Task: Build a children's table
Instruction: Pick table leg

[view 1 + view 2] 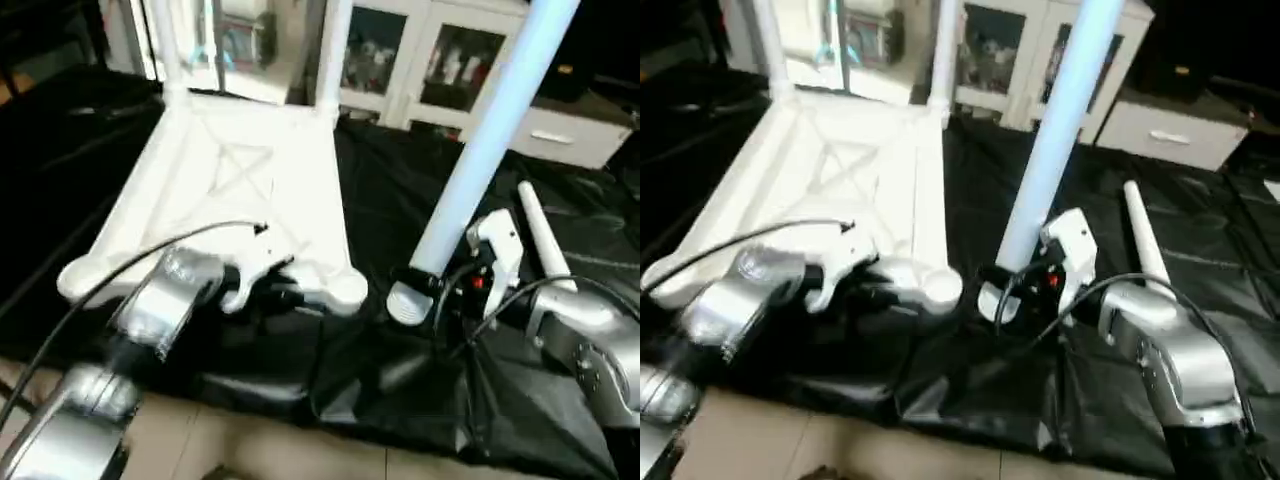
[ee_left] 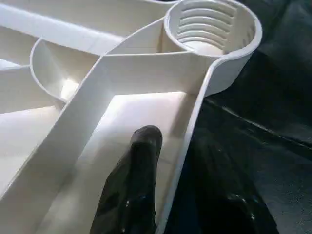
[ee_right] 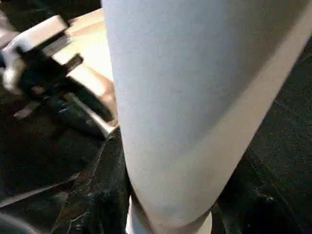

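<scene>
The white table top (image 1: 230,170) lies upside down on the black cloth, X ribs up. Two white legs (image 1: 335,50) stand in its far corner sockets. My left gripper (image 1: 270,285) is partly open astride the top's near rim, one finger (image 2: 139,180) inside the rim and the other outside, close to the empty near-right socket (image 2: 209,29). My right gripper (image 1: 440,285) is shut on a third leg (image 1: 490,140), held tilted with its thick end low, just right of that socket (image 1: 345,290). A fourth leg (image 1: 545,235) lies on the cloth behind the right gripper.
The black cloth (image 1: 400,190) covers the work surface and ends at pale floor (image 1: 250,440) in front. White cabinets (image 1: 430,60) and a drawer unit (image 1: 570,135) stand behind. A black cable (image 1: 150,255) arcs over my left forearm.
</scene>
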